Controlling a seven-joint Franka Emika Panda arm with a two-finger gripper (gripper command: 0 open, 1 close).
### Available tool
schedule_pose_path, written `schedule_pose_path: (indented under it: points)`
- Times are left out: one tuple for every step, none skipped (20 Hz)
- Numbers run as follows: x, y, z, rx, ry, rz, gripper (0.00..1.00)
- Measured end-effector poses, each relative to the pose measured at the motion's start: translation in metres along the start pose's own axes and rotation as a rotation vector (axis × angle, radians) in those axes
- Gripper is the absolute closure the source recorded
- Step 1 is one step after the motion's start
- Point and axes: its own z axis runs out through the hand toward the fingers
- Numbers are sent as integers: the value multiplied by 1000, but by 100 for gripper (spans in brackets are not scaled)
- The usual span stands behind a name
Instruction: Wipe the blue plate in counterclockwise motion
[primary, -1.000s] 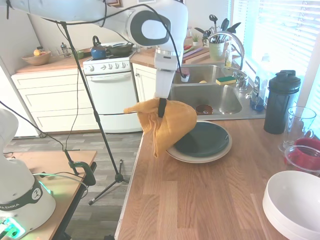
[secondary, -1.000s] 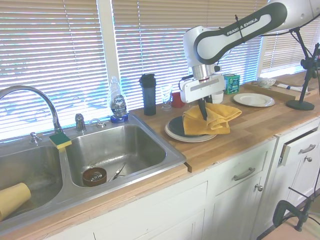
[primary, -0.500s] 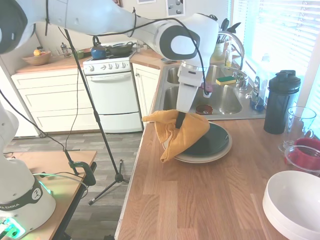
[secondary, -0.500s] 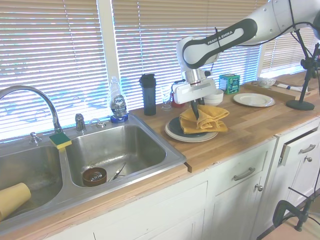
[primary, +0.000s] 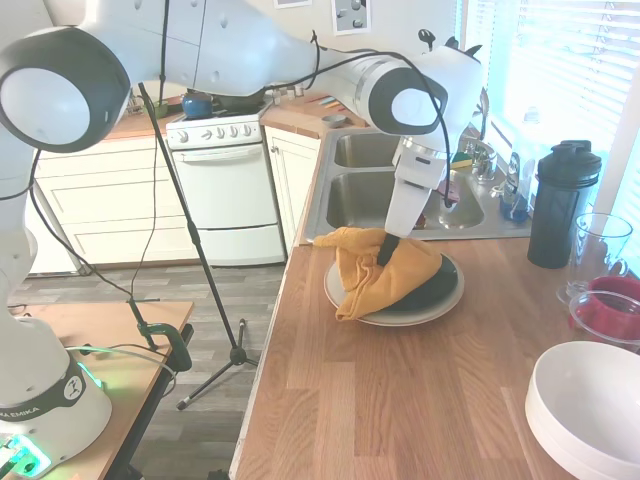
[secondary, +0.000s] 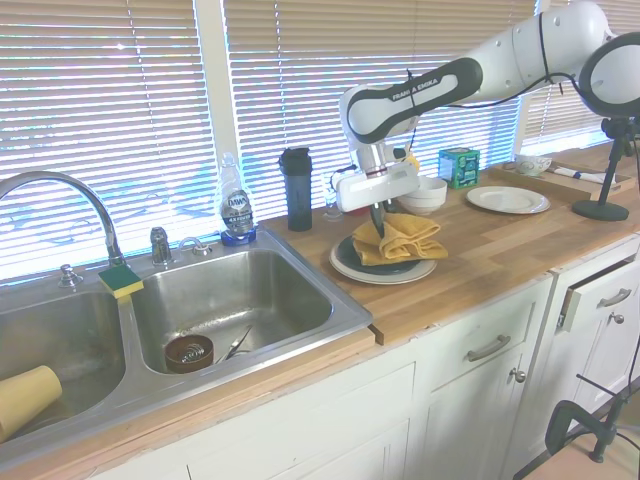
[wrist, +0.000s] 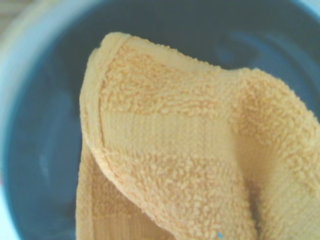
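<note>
Blue plate (primary: 428, 290): round, dark teal-blue, glossy; stacked on a larger cream-white plate (primary: 448, 300) on the wooden counter (primary: 400, 400), just beside the sink (secondary: 230, 300). Mostly covered; only its right part shows in the first exterior view.
Towel (primary: 375, 272): mustard-yellow terry cloth, bunched, draped over the plate's left side, one corner hanging past the cream rim. The wrist view shows its fuzzy folds (wrist: 190, 150) against the dark plate (wrist: 45, 150).
Gripper (primary: 384, 252): pointing down over the plate, fingers clamped on the towel's top fold.
Arm: white, reaching in from the upper left in the first exterior view, wrist bent steeply downward.
Right of plate: black bottle (primary: 562, 205), white bowls (primary: 590, 405).
</note>
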Motion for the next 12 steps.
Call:
schedule_pose_path:
  points:
    - [-1,-3,-3,0,0,1,100]
    - [-3,-5,-7,2,0,2,100]
    - [-5,-8,-10,3,2,2,100]
    - [-8,-11,-12,6,5,1,100]
    - [-13,-14,-15,6,9,-3,100]
    - [-20,-17,-17,8,16,-10,100]
    - [-27,-19,-18,11,26,-17,100]
    - [-36,-21,-19,12,38,-26,100]
    - [-44,-22,-19,11,51,-38,100]
    - [-53,-23,-19,12,64,-49,100]
    - [-59,-24,-20,14,76,-58,100]
    - [-64,-23,-20,17,84,-65,100]
